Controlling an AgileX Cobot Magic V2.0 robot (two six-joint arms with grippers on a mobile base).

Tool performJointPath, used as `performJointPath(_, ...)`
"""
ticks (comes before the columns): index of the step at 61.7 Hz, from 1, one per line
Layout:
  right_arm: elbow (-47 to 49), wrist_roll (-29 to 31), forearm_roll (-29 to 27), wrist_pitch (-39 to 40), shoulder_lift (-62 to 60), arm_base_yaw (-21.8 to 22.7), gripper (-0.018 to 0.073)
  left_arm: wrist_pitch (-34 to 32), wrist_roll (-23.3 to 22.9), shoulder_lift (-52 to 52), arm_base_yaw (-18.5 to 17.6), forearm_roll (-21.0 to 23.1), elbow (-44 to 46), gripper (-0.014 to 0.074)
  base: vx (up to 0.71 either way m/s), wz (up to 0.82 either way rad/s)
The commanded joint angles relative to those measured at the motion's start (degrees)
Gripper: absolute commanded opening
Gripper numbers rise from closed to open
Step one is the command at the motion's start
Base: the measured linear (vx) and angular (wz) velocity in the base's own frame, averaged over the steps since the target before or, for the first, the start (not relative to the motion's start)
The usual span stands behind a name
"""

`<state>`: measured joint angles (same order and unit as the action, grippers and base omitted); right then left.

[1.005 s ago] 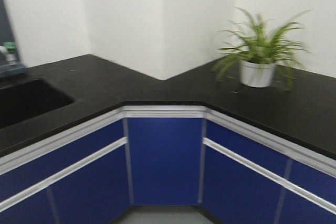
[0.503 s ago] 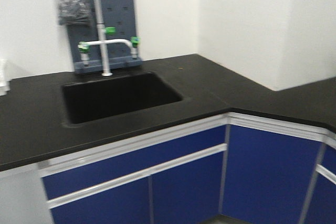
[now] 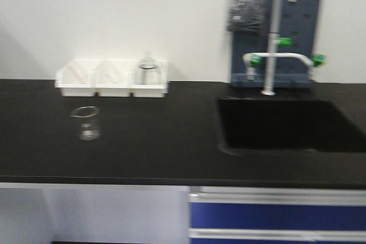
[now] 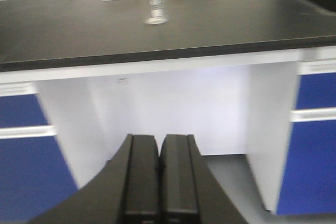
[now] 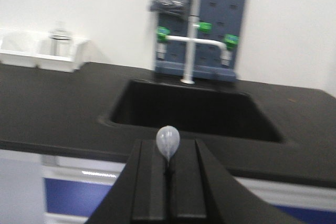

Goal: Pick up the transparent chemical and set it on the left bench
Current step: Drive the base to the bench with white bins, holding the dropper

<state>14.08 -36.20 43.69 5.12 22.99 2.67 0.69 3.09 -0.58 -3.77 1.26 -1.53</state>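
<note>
The clear glass beaker (image 3: 86, 123) stands upright on the black bench (image 3: 154, 152), left of the sink. It also shows far ahead in the left wrist view (image 4: 154, 11), blurred. My left gripper (image 4: 159, 141) is shut and empty, low in front of the white cabinet below the bench, well short of the beaker. My right gripper (image 5: 168, 146) is shut on a small whitish translucent bulb (image 5: 168, 139) that sticks up between its tips, in front of the sink. Neither gripper shows in the front view.
A white divided tray (image 3: 77, 84) stands against the back wall with a glass vessel (image 3: 147, 67) in it. The black sink (image 3: 286, 124) and a white faucet with green knobs (image 3: 274, 55) are to the right. Blue cabinets (image 3: 274, 215) lie below the bench.
The front view has swung left: from the corner with a potted plant, past the sink, to the bench stretch with the beaker and the white tray.
</note>
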Motion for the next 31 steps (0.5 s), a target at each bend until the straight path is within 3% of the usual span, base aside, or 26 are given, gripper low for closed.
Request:
performJointPath(1, 1.73, -0.07, -0.13, 3.25, 0.35, 0.29, -0.0004, -4.49, -0.45, -1.10, -0.10, 0.04, -0.93, -0.0004, 0.26, 0.85)
performJointPath(16, 1.73, -0.07, -0.13, 3.25, 0.35, 0.29, -0.0004, -4.49, -0.45, -1.10, -0.10, 0.04, -0.93, -0.0004, 0.26, 0.69)
performJointPath(31, 1.73, -0.07, -0.13, 3.25, 0.35, 0.29, -0.0004, -4.49, -0.45, -1.10, -0.10, 0.04, -0.93, -0.0004, 0.29, 0.39)
